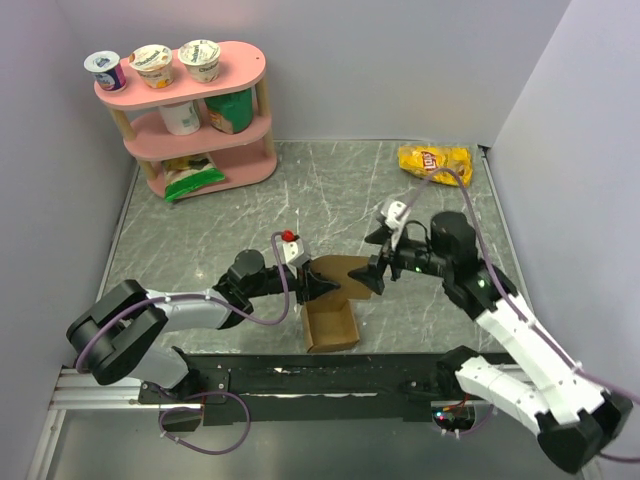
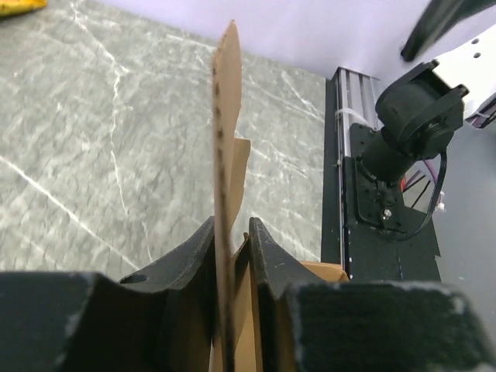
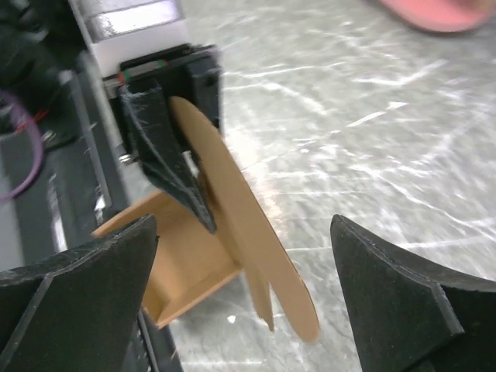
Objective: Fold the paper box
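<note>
Worktop (image 1: 250,200): grey marble-look surface; no writing on it.
Pink shelf (image 1: 245,62): three tiers, far left corner. It holds printed cups and a green bag, and their labels are too small to read.
Paper box (image 1: 330,325): plain brown cardboard, unprinted. It is partly folded into a shallow open tray with raised walls and is held up above the worktop near the front edge, between the two arms. A long flap with a rounded end stands up from it.
Chip bag (image 1: 435,162): yellow with a red round logo whose lettering cannot be read; lies far right, well apart from the box.
Left claw (image 2: 231,240): clenched on the upright flap, one finger on each face.
Right claw (image 1: 372,272): released, fingers spread wide, gripping nothing, just beside the flap.
</note>
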